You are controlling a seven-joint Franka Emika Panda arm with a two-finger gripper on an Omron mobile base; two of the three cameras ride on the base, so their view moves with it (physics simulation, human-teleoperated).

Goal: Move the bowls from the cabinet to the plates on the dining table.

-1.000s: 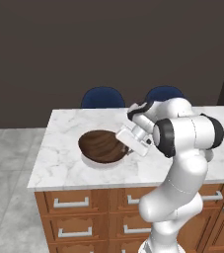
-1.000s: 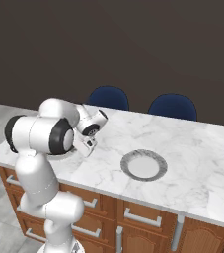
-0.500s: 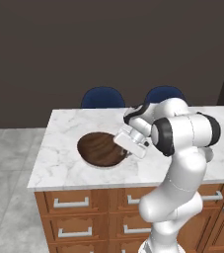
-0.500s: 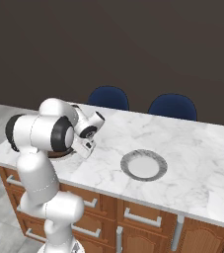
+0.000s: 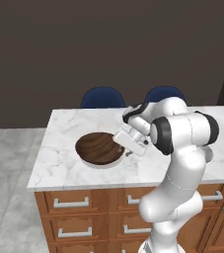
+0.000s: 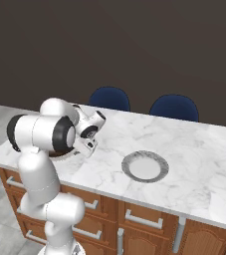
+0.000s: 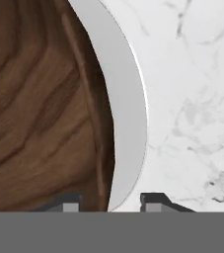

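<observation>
Brown bowl (image 5: 99,148) sat on a pale plate (image 7: 128,108) at the left end of the dining table (image 5: 59,163), so judged one bowl delivered. Second plate (image 6: 145,166) further right lay empty; red bowl apparently yet to be fetched from cabinet, so roughly half left. Gripper (image 7: 108,201) was at the bowl's right rim, fingertips (image 7: 153,200) a little apart astride the rim w/ gaps showing, not clamped; looked like letting go
</observation>
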